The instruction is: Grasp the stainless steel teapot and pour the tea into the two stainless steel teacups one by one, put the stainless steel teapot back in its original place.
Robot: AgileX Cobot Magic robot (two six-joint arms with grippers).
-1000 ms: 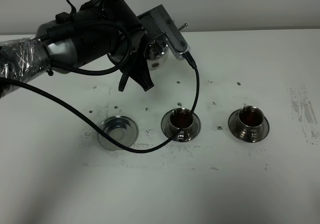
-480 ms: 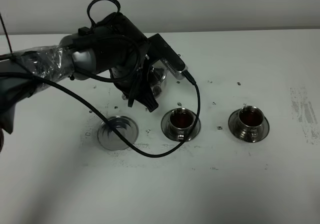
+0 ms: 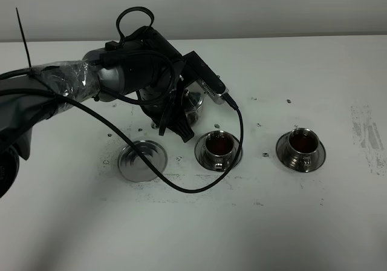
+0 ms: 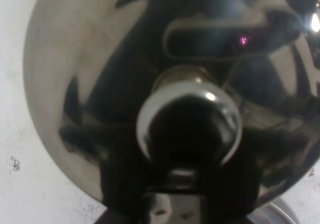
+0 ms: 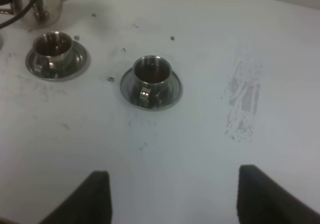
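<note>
The left gripper's fingers are clamped shut on the stainless steel teapot, upper left of centre in the high view, above the desk and not yet over its empty saucer at lower left. The risk, as I judge it: the mirror-smooth pot could twist in that narrow grip, or land off the saucer's raised ring and tip. The trailing cable drapes beside the near teacup and could drag it, spilling tea. The right gripper's fingers stand apart and idle well away from the far teacup. No brand, label or writing is readable.
</note>
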